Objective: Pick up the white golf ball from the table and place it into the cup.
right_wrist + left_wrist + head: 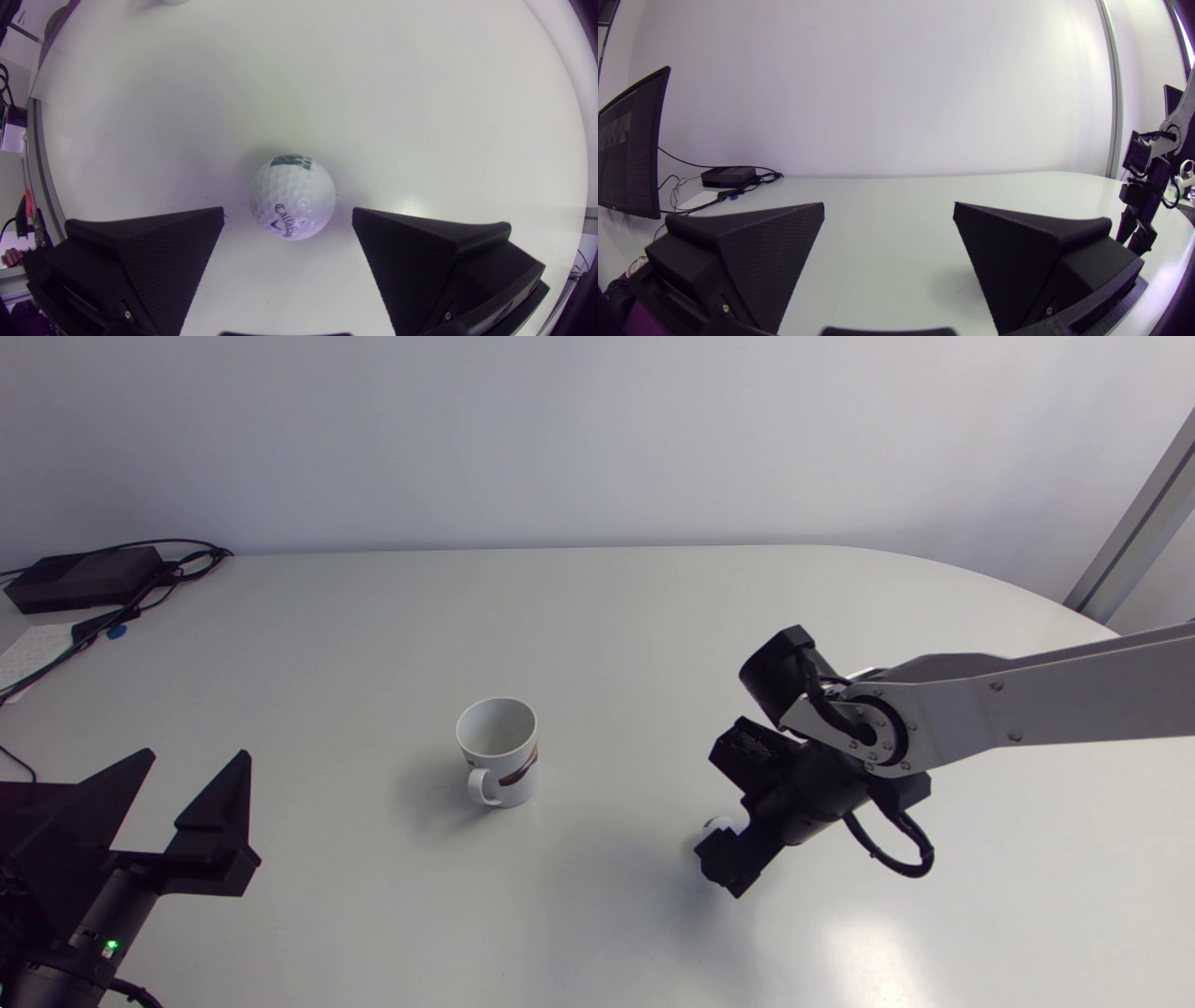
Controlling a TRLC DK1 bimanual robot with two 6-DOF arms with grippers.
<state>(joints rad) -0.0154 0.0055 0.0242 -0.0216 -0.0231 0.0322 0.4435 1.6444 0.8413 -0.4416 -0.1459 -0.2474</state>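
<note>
1. Right wrist view: right tool (287,213) open, straddling the golf ball (292,196) on the table (373,93) without touching it, set to close.
2. Cup (498,747) stands upright well apart, ready to receive it.
3. Left tool (198,756) open, parked aside.

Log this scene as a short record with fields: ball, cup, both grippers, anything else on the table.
Ball: white dimpled golf ball, resting on the grey table, not yet gripped.
Cup: white ceramic mug with a handle, upright, looks empty, standing apart from the ball toward the left arm's side.
Right gripper: open, one finger each side of the ball, gaps on both sides.
Left gripper: open, holding nothing, away from both.
Other: black box with cables at the far left corner.
</note>
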